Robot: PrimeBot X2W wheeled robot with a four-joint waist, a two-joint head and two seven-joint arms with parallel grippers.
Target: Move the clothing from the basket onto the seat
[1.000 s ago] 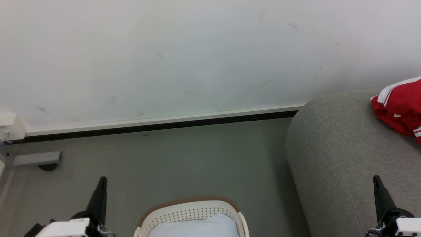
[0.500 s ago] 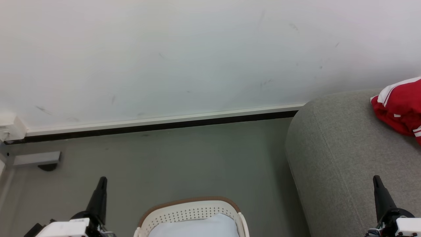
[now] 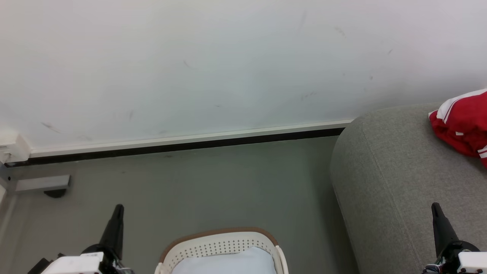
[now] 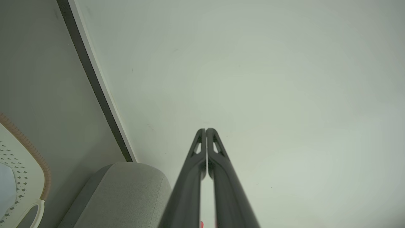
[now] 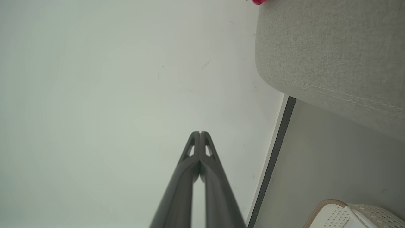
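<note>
Red clothing (image 3: 462,125) with white stripes lies on top of the grey seat (image 3: 395,182) at the right edge of the head view; a red sliver of clothing (image 5: 259,1) shows at the top of the right wrist view. The cream basket (image 3: 222,249) with a brown rim sits on the floor at bottom centre, a pale blue-white fabric inside it. My left gripper (image 3: 118,208) is shut and empty, left of the basket. My right gripper (image 3: 435,207) is shut and empty, over the seat's front. Both wrist views show fingertips pressed together: left gripper (image 4: 206,129), right gripper (image 5: 200,133).
A white wall (image 3: 213,64) with a dark skirting strip (image 3: 182,146) runs behind the grey floor (image 3: 198,190). A white box (image 3: 13,148) and a grey bracket (image 3: 42,183) sit low at the left. The basket (image 4: 19,171) and seat (image 4: 126,193) appear in the left wrist view.
</note>
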